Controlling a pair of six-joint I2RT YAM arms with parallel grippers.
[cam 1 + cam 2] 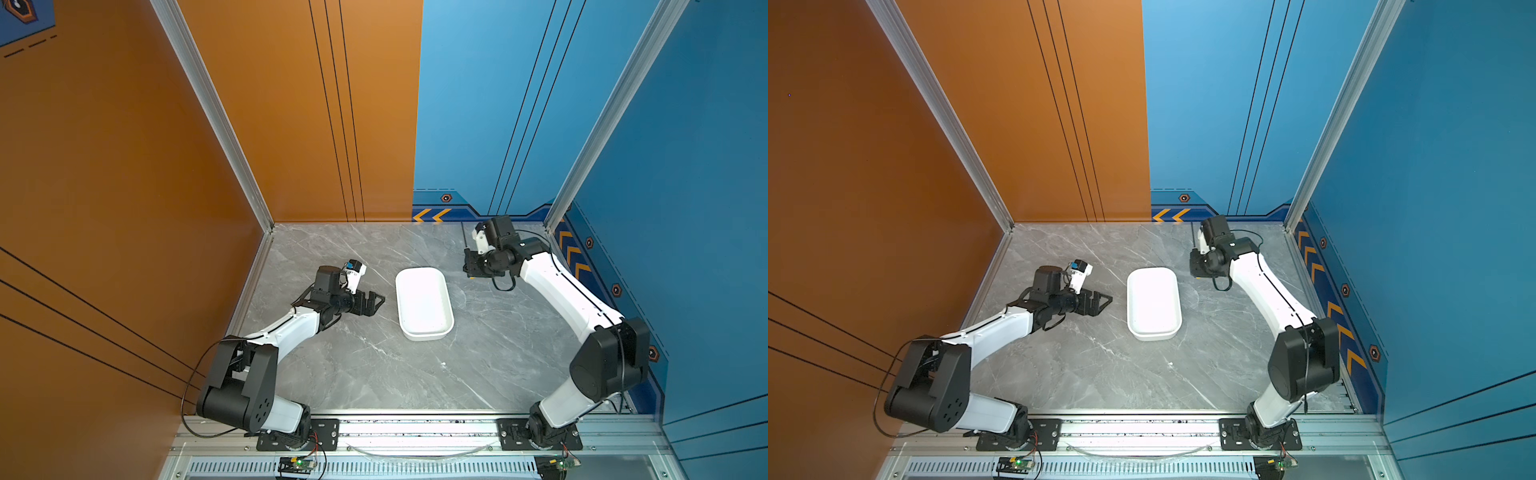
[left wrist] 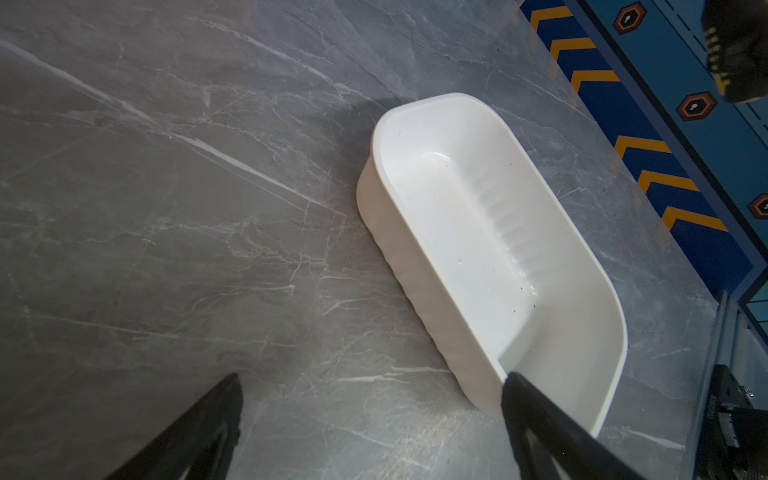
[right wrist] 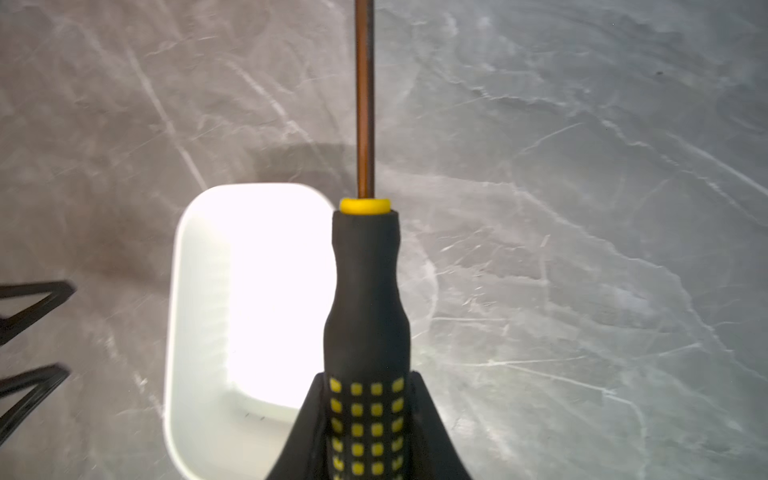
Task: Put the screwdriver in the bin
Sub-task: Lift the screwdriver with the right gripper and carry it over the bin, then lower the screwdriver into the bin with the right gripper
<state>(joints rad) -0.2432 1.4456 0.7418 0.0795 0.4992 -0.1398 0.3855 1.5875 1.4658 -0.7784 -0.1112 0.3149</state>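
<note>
My right gripper is shut on the screwdriver, clamping the black handle at its yellow squares. The thin shaft runs straight out from the jaws over the table. In both top views this gripper hangs just off the far right corner of the white bin. The bin lies mid-table with nothing in it. My left gripper stands open and low, left of the bin, holding nothing.
The grey marble table is boxed in by an orange wall on the left and blue walls at the back and right. The aluminium rail with both arm bases runs along the front edge.
</note>
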